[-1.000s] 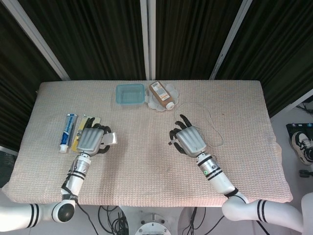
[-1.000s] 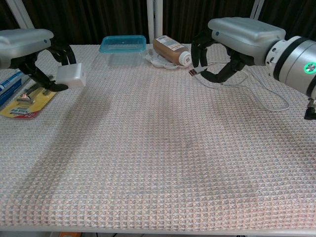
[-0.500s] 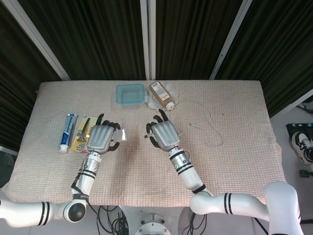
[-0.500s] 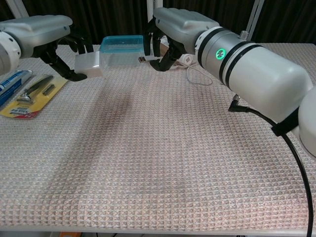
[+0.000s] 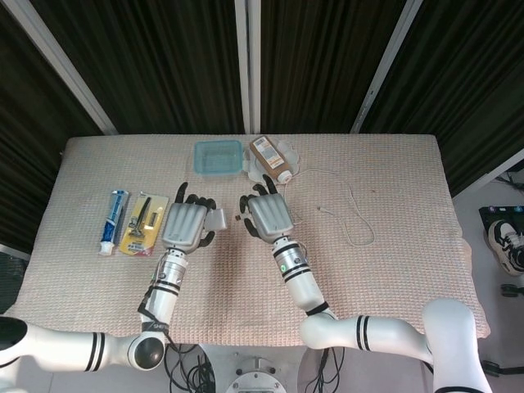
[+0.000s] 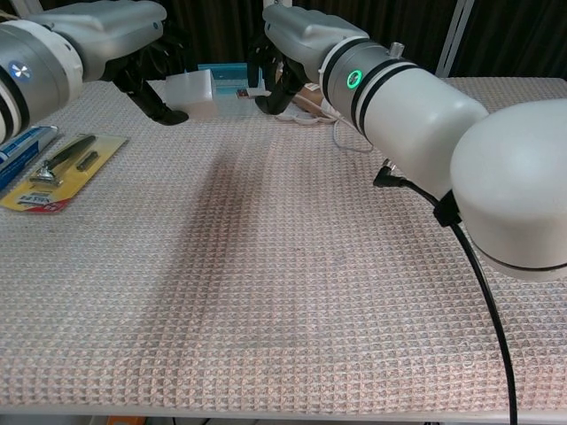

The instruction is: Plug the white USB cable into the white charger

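My left hand [image 5: 187,226] [image 6: 124,40] holds the white charger [image 6: 192,93] [image 5: 218,219] above the table, its face turned toward my right hand. My right hand [image 5: 268,216] [image 6: 297,35] pinches the USB plug [image 6: 241,92] [image 5: 238,219] of the white cable [image 5: 350,205], a short gap away from the charger. The two hands face each other near the table's middle, just in front of the blue container. The cable trails off to the right and lies in loops on the cloth.
A blue container [image 5: 218,156] and a brown bottle [image 5: 271,159] on a white dish stand at the back. A toothpaste tube [image 5: 114,219] and a razor on a yellow card [image 5: 144,224] lie at the left. The woven cloth [image 6: 292,292] covers the table.
Both hands have moved toward each other. The left hand brought the charger rightward; the right hand carried the plug left, from beside the cable loops to just short of the charger.
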### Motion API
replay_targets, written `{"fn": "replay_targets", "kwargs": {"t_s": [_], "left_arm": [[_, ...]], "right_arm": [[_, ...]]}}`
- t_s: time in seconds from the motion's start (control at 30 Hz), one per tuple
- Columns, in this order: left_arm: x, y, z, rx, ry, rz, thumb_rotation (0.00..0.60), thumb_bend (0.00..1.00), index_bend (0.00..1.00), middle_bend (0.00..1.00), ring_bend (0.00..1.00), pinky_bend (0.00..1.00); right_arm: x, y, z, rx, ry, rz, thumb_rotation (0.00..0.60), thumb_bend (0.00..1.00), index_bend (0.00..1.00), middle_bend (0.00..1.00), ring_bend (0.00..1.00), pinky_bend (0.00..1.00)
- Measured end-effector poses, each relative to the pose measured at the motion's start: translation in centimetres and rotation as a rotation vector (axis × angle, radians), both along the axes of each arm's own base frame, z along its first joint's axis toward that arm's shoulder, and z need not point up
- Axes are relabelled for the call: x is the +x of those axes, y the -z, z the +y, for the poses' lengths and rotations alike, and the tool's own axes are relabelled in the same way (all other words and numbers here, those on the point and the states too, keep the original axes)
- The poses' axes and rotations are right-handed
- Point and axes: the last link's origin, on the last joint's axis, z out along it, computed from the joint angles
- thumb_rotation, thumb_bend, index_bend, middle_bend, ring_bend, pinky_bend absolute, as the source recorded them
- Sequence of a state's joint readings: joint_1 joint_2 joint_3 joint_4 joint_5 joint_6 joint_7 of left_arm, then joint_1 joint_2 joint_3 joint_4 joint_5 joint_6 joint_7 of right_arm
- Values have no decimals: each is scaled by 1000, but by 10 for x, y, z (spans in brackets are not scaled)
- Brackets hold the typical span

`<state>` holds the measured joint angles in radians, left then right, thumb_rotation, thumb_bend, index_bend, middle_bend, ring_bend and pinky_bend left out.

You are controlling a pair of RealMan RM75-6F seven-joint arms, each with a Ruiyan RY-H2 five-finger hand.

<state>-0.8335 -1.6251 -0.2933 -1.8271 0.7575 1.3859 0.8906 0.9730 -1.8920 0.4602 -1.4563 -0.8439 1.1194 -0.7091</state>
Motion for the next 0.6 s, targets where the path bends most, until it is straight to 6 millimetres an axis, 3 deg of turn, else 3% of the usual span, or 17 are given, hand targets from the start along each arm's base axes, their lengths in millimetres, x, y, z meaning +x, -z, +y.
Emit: {"fn": "replay_targets", "kwargs": {"t_s": [0.6], "left_arm": [[13, 7, -1, 16, 15, 57, 600, 246, 497, 485, 263, 0]], "right_arm": [[8, 6, 0, 4, 12, 4, 600, 365, 599, 514, 208, 0]]}}
